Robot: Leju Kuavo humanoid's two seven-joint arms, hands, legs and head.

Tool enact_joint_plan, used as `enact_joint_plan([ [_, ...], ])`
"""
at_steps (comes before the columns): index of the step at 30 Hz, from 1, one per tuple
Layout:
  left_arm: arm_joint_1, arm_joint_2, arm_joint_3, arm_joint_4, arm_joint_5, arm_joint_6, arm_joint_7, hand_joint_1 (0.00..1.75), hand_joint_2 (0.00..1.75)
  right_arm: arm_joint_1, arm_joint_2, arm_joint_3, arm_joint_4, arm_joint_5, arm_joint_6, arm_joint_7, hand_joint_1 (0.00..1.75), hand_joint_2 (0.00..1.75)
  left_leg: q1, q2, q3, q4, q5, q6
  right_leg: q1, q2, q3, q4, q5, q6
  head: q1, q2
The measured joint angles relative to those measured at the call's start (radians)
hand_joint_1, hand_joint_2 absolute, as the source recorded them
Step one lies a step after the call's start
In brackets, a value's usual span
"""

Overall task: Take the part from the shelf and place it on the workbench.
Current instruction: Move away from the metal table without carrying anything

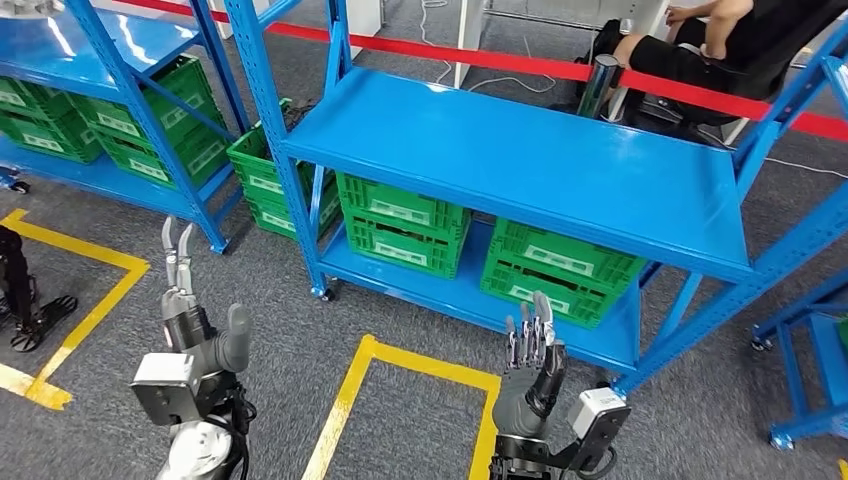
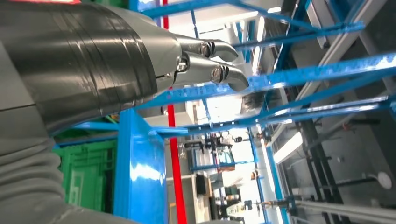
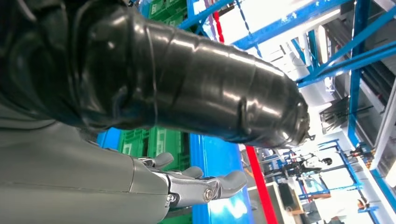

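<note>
A shiny metal cylinder [image 1: 599, 87], the post of the red barrier tape, stands upright behind the empty blue shelf top [image 1: 520, 155]. My left hand [image 1: 190, 310] is raised in front of the shelf's left post, fingers straight up and apart, holding nothing. My right hand [image 1: 532, 365] is raised below the shelf's front edge, fingers extended, also empty. Both hands are well short of the cylinder. The left wrist view shows my left hand's fingers [image 2: 219, 65] bare against blue racking. In the right wrist view the thick thumb [image 3: 196, 93] and the fingers [image 3: 201, 184] have nothing between them.
Green crates [image 1: 400, 222] fill the lower shelf level. A second blue rack [image 1: 110, 110] with green crates stands at the left. Yellow floor tape [image 1: 345, 410] marks the grey carpet. Behind red barrier tape [image 1: 520, 65], a person [image 1: 720, 40] sits.
</note>
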Motion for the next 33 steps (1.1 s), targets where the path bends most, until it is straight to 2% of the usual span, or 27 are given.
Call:
enact_joint_plan([
  [1, -0.001, -0.001, 0.0, -0.002, -0.001, 0.0, 0.0, 0.0, 0.0, -0.001, 0.001, 0.0, -0.002, 0.0, 0.0, 0.001, 0.0, 0.0, 0.002, 0.0, 0.021, -0.001, -0.015, -0.005, 0.005, -0.003, 0.014, -0.028, 0.062, -0.006, 0.001, 0.0],
  [2, -0.002, -0.003, 0.0, -0.005, -0.002, 0.0, 0.0, 0.0, 0.0, -0.003, 0.004, 0.001, -0.005, 0.001, 0.0, 0.002, 0.0, 0.0, 0.004, -0.001, 0.04, 0.005, -0.021, -0.013, 0.011, -0.004, 0.023, -0.036, 0.09, -0.012, -0.001, 0.0],
  [3, -0.004, -0.006, 0.0, -0.01, -0.002, 0.0, 0.0, 0.0, 0.0, -0.006, 0.009, 0.002, -0.01, 0.001, 0.0, 0.003, 0.0, 0.0, 0.009, -0.001, 0.049, 0.022, -0.018, -0.021, 0.016, -0.002, 0.04, -0.036, 0.09, -0.019, 0.0, 0.0],
  [4, -0.005, -0.008, -0.001, -0.014, -0.003, 0.0, 0.0, 0.0, 0.0, -0.01, 0.014, 0.003, -0.015, 0.002, 0.0, 0.003, 0.0, 0.0, 0.013, 0.001, 0.041, 0.056, -0.009, -0.026, 0.019, -0.001, 0.055, -0.04, 0.09, -0.028, 0.0, 0.0],
  [5, -0.007, -0.009, -0.001, -0.017, -0.004, 0.0, 0.0, 0.0, 0.0, -0.014, 0.018, 0.004, -0.018, 0.003, 0.0, 0.004, 0.0, 0.0, 0.015, 0.001, 0.015, 0.108, 0.002, -0.029, 0.019, 0.001, 0.066, -0.044, 0.088, -0.037, 0.0, 0.0],
  [6, -0.007, -0.01, -0.001, -0.018, -0.004, 0.0, 0.001, 0.0, 0.0, -0.015, 0.021, 0.006, -0.019, 0.004, 0.0, 0.005, 0.0, 0.0, 0.014, 0.002, -0.028, 0.17, 0.006, -0.029, 0.018, 0.003, 0.079, -0.048, 0.085, -0.046, -0.003, 0.0],
  [7, -0.006, -0.01, -0.001, -0.018, -0.005, 0.0, 0.001, 0.0, 0.0, -0.015, 0.021, 0.007, -0.019, 0.004, 0.0, 0.006, 0.0, 0.0, 0.013, 0.002, -0.078, 0.231, -0.003, -0.028, 0.017, 0.004, 0.085, -0.052, 0.08, -0.052, -0.009, 0.0],
  [9, -0.003, -0.008, -0.001, -0.018, -0.005, 0.0, 0.003, 0.0, 0.0, -0.011, 0.02, 0.008, -0.016, 0.004, 0.0, 0.009, 0.0, 0.0, 0.01, 0.002, -0.171, 0.311, -0.066, -0.03, 0.017, 0.01, 0.094, -0.054, 0.064, -0.059, -0.021, 0.0],
  [10, -0.002, -0.006, -0.001, -0.018, -0.005, 0.0, 0.004, 0.0, 0.0, -0.01, 0.019, 0.009, -0.015, 0.005, 0.0, 0.01, 0.0, 0.0, 0.009, 0.002, -0.206, 0.32, -0.104, -0.032, 0.017, 0.014, 0.102, -0.054, 0.053, -0.058, -0.026, 0.0],
  [11, -0.001, -0.005, -0.001, -0.017, -0.005, 0.0, 0.006, 0.0, 0.0, -0.01, 0.019, 0.009, -0.013, 0.005, 0.0, 0.01, 0.0, 0.0, 0.008, 0.002, -0.231, 0.306, -0.127, -0.032, 0.017, 0.018, 0.114, -0.054, 0.04, -0.057, -0.03, 0.0],
  [12, -0.001, -0.003, -0.001, -0.017, -0.004, 0.0, 0.007, 0.0, 0.0, -0.01, 0.018, 0.01, -0.011, 0.006, 0.0, 0.011, 0.0, 0.0, 0.008, 0.003, -0.246, 0.271, -0.12, -0.03, 0.016, 0.021, 0.13, -0.053, 0.026, -0.054, -0.034, 0.0],
  [13, -0.001, -0.001, -0.001, -0.016, -0.003, -0.001, 0.008, 0.0, 0.0, -0.01, 0.018, 0.01, -0.009, 0.006, 0.0, 0.011, 0.0, 0.0, 0.006, 0.003, -0.253, 0.22, -0.075, -0.028, 0.015, 0.023, 0.147, -0.051, 0.01, -0.05, -0.038, 0.0],
  [14, -0.001, 0.001, -0.001, -0.014, -0.002, -0.001, 0.009, 0.0, 0.0, -0.01, 0.018, 0.01, -0.007, 0.007, -0.001, 0.012, 0.0, 0.0, 0.005, 0.005, -0.257, 0.164, 0.005, -0.026, 0.015, 0.024, 0.162, -0.046, -0.008, -0.045, -0.042, 0.0],
  [15, -0.001, 0.003, -0.002, -0.012, 0.0, -0.002, 0.01, 0.0, 0.0, -0.01, 0.017, 0.01, -0.004, 0.007, -0.001, 0.012, 0.0, 0.0, 0.002, 0.006, -0.256, 0.123, 0.07, -0.022, 0.015, 0.027, 0.167, -0.042, -0.024, -0.039, -0.045, 0.0],
  [16, 0.0, 0.004, -0.002, -0.01, 0.001, -0.003, 0.011, 0.0, 0.0, -0.011, 0.015, 0.01, -0.002, 0.008, -0.002, 0.013, 0.0, 0.0, -0.001, 0.006, -0.255, 0.099, 0.122, -0.018, 0.016, 0.028, 0.168, -0.036, -0.039, -0.032, -0.046, 0.0],
  [17, 0.001, 0.004, -0.002, -0.01, 0.002, -0.004, 0.011, 0.0, 0.0, -0.011, 0.014, 0.011, 0.0, 0.009, -0.003, 0.014, 0.0, 0.0, -0.003, 0.005, -0.253, 0.094, 0.145, -0.013, 0.015, 0.029, 0.166, -0.033, -0.05, -0.025, -0.047, 0.0],
  [20, -0.003, 0.002, -0.001, -0.011, 0.001, -0.006, 0.01, 0.0, 0.0, -0.014, 0.014, 0.011, -0.002, 0.013, -0.004, 0.012, 0.0, 0.0, -0.002, 0.0, -0.237, 0.091, 0.132, 0.001, 0.012, 0.025, 0.168, -0.028, -0.074, -0.004, -0.043, 0.0],
  [21, -0.005, 0.002, 0.0, -0.012, 0.001, -0.006, 0.01, 0.0, 0.0, -0.015, 0.014, 0.011, -0.003, 0.015, -0.005, 0.011, 0.0, 0.0, 0.001, 0.0, -0.228, 0.084, 0.129, 0.006, 0.011, 0.022, 0.157, -0.001, -0.088, 0.004, -0.039, 0.0],
  [22, -0.005, 0.001, 0.0, -0.012, 0.001, -0.006, 0.01, 0.0, 0.0, -0.015, 0.013, 0.011, -0.003, 0.016, -0.005, 0.011, 0.0, 0.0, 0.003, 0.0, -0.218, 0.078, 0.124, 0.009, 0.008, 0.018, 0.129, 0.052, -0.109, 0.011, -0.034, 0.0],
  [24, -0.004, 0.001, 0.0, -0.011, 0.001, -0.007, 0.01, 0.0, 0.0, -0.013, 0.012, 0.012, -0.003, 0.018, -0.006, 0.01, 0.0, 0.0, 0.004, 0.0, -0.201, 0.073, 0.11, 0.014, -0.001, 0.014, 0.036, 0.193, -0.147, 0.022, -0.023, 0.0],
  [25, -0.004, 0.001, 0.0, -0.01, 0.001, -0.007, 0.011, 0.0, 0.0, -0.012, 0.011, 0.012, -0.002, 0.019, -0.007, 0.011, 0.0, 0.0, 0.004, 0.0, -0.192, 0.073, 0.101, 0.014, -0.005, 0.013, -0.007, 0.242, -0.147, 0.026, -0.02, 0.0],
  [26, -0.003, 0.001, 0.0, -0.01, 0.001, -0.007, 0.011, 0.0, 0.0, -0.011, 0.011, 0.012, -0.002, 0.02, -0.008, 0.011, 0.0, 0.0, 0.004, -0.002, -0.182, 0.073, 0.092, 0.013, -0.008, 0.012, -0.034, 0.254, -0.125, 0.028, -0.017, 0.0],
  [27, -0.003, 0.001, 0.0, -0.009, 0.001, -0.007, 0.011, 0.0, 0.0, -0.011, 0.01, 0.012, -0.001, 0.02, -0.008, 0.011, 0.0, 0.0, 0.004, -0.003, -0.169, 0.073, 0.083, 0.012, -0.011, 0.011, -0.042, 0.228, -0.082, 0.029, -0.014, 0.0],
  [29, -0.004, 0.001, 0.0, -0.008, 0.002, -0.007, 0.011, 0.0, 0.0, -0.011, 0.009, 0.012, -0.001, 0.021, -0.008, 0.011, 0.0, 0.0, 0.005, -0.006, -0.145, 0.071, 0.063, 0.007, -0.013, 0.011, -0.02, 0.107, 0.029, 0.024, -0.006, 0.0],
  [30, -0.004, 0.001, 0.0, -0.008, 0.002, -0.007, 0.011, 0.0, 0.0, -0.011, 0.009, 0.012, -0.001, 0.021, -0.009, 0.011, 0.0, 0.0, 0.004, -0.008, -0.135, 0.07, 0.056, 0.003, -0.01, 0.011, -0.003, 0.056, 0.066, 0.018, -0.004, 0.0],
  [31, -0.005, 0.001, 0.0, -0.008, 0.002, -0.008, 0.011, 0.0, 0.0, -0.011, 0.008, 0.012, 0.0, 0.021, -0.009, 0.012, 0.0, 0.0, 0.004, -0.009, -0.132, 0.067, 0.051, -0.002, -0.006, 0.011, 0.01, 0.02, 0.082, 0.01, 0.0, 0.0],
  [33, -0.005, 0.001, 0.0, -0.008, 0.003, -0.008, 0.012, 0.0, 0.0, -0.011, 0.008, 0.012, 0.0, 0.021, -0.009, 0.013, 0.0, 0.0, 0.004, -0.009, -0.13, 0.063, 0.05, -0.013, 0.002, 0.01, 0.023, -0.001, 0.075, -0.005, 0.002, 0.0],
])
